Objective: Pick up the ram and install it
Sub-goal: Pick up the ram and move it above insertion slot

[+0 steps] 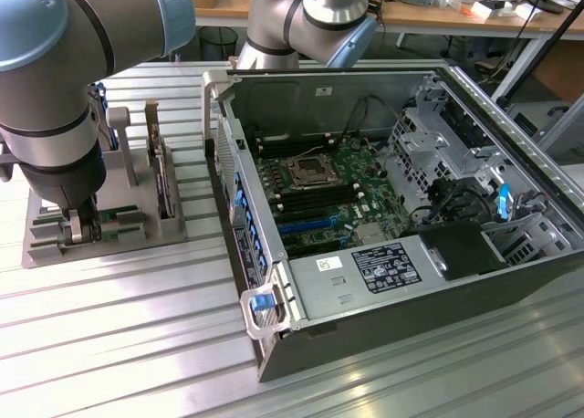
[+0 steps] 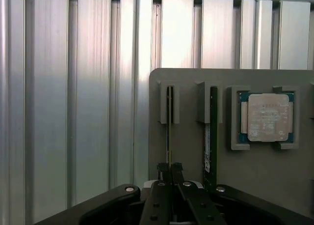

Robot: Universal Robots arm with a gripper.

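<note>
Gripping ram [image 2: 169,122] w/ end effector [image 2: 170,169], jaws pinched shut on its thin edge; ram upright in grey holder [image 2: 189,146] slot. Risk: off-axis pull → binds, slips, or knocks neighbouring stick [image 2: 212,136].

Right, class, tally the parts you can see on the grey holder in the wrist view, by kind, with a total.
Ram sticks: 2, the ram in the claw and a second stick
Processor chip: 1
Total: 3

Ribbed aluminium tabletop [image 1: 137,345] — cluttered wooden bench [image 1: 420,15] behind, black bin [image 1: 217,44]
</note>
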